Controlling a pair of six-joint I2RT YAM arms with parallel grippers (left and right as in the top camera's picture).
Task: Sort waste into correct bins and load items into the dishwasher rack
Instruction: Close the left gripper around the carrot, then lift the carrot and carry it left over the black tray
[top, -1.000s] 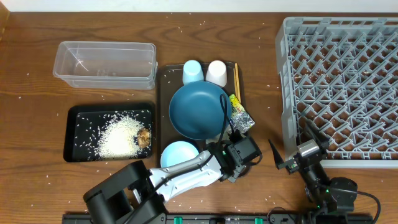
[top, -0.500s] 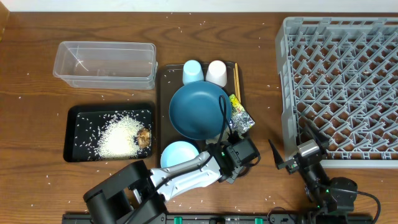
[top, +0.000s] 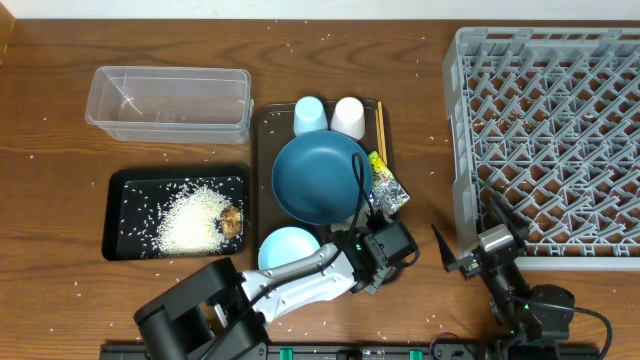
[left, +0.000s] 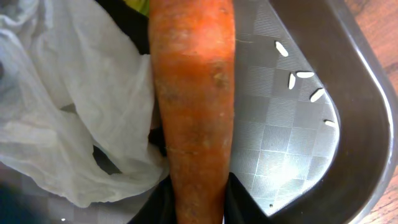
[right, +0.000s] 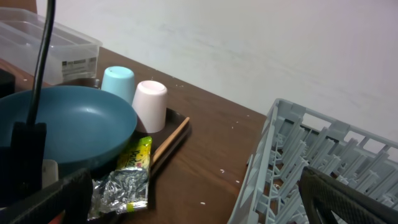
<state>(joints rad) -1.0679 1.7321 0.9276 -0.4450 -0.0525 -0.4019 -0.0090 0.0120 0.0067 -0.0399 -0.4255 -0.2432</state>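
Brown wooden tabletop (top: 60, 130), strewn with stray white grains, is seen from overhead. At the upper left a clear tub (top: 170, 72) is placed. Below it, a heap of white rice (top: 190, 218) and a small brown lump (top: 232, 218) at its right edge are held in the black tray (top: 120, 215).

At the frame's centre, a brown serving tray (top: 262, 140) is loaded with a pale-blue cup (top: 309, 115) and a white cup (top: 348, 117) at its top edge, both upside down. Chopsticks (top: 380, 125) are laid along its right side. A dark-blue plate (top: 320, 178) is set in the middle, crumpled snack wrappers (top: 387, 185) to its right, and a pale-blue bowl (top: 288, 248) at the bottom.

The right side is filled by the grey rack (top: 460, 150).

In the left wrist view, the orange carrot (left: 193, 93) is shown lying lengthwise on the serving tray's patterned floor, a white tissue (left: 68, 106) against its left side. The left gripper (left: 198, 205) is closed on the carrot's lower end, a dark finger pressed to each side.

The right gripper (top: 462, 215) is held spread wide at the lower right, just beside the rack, with nothing gripped.
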